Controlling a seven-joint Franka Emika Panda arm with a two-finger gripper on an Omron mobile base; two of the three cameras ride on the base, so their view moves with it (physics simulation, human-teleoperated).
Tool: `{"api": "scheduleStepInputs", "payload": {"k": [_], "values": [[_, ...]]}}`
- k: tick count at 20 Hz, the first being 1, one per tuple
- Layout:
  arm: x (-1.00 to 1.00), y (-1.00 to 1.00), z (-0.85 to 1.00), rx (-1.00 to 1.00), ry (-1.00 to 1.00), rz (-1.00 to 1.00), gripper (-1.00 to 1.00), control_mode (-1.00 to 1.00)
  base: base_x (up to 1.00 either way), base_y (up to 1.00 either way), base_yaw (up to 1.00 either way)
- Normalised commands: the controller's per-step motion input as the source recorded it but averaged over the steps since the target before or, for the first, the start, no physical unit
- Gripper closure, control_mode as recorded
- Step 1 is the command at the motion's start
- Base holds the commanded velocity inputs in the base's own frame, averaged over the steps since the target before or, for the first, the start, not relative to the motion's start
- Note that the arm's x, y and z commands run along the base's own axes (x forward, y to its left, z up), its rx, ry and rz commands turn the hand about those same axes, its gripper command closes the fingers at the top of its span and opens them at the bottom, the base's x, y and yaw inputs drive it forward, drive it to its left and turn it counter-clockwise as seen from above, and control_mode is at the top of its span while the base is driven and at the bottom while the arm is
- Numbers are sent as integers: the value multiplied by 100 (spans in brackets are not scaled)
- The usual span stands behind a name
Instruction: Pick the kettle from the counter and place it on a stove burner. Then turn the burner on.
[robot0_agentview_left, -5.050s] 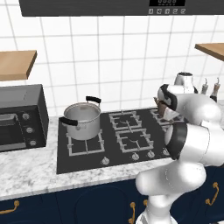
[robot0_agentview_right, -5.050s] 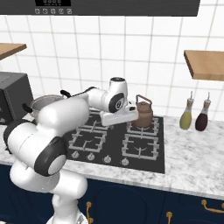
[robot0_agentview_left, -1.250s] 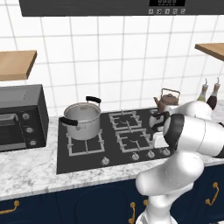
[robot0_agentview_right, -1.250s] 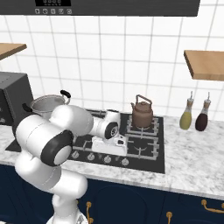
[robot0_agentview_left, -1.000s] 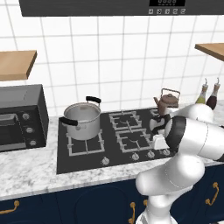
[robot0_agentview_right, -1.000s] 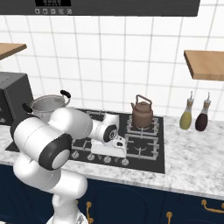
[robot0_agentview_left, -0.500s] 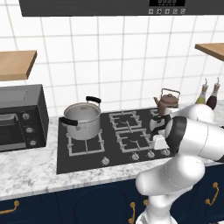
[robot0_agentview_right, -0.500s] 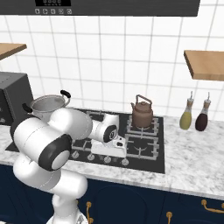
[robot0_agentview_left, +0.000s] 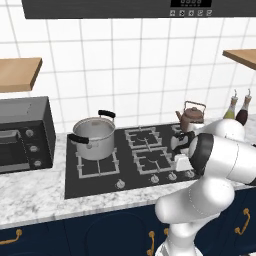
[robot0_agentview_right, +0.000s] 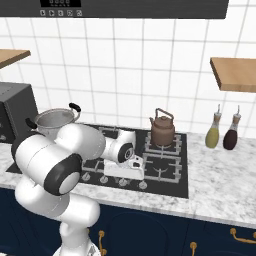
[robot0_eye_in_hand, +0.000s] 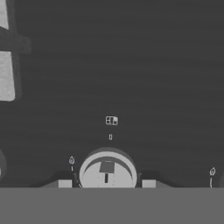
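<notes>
The brownish-copper kettle (robot0_agentview_left: 191, 117) (robot0_agentview_right: 162, 131) stands upright on the stove's back right burner, with nothing touching it. My gripper (robot0_agentview_left: 176, 170) (robot0_agentview_right: 123, 177) hangs low over the row of knobs along the front edge of the black stove (robot0_agentview_left: 95, 180). In the hand view, a round grey knob (robot0_eye_in_hand: 107, 170) sits between my gripper's (robot0_eye_in_hand: 106, 183) two fingertips. They flank it closely, with a thin gap on each side. The speckled marble counter (robot0_agentview_right: 220, 190) runs around the stove.
A steel pot (robot0_agentview_left: 94, 137) (robot0_agentview_right: 52, 121) with black handles sits on the left burner. A dark oven (robot0_agentview_left: 22, 135) stands at the far left on the counter. Two bottles (robot0_agentview_right: 213, 132) (robot0_agentview_right: 231, 135) stand right of the stove. Wooden shelves hang on either side.
The hand left the kettle on the back right burner and dropped to the knob row. Over the last second it stayed put while the fingers drew in around the knob.
</notes>
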Motion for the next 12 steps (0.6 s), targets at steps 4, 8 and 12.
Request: {"api": "scheduleStepInputs", "payload": {"k": [4, 8, 12], "values": [[-4, 0, 0, 0, -1, 35, 100, -100, 0, 0, 0], [-17, 0, 0, 0, 0, 43, 100, -100, 0, 0, 0], [-23, 0, 0, 0, -5, 45, 100, -100, 0, 0, 0]]}}
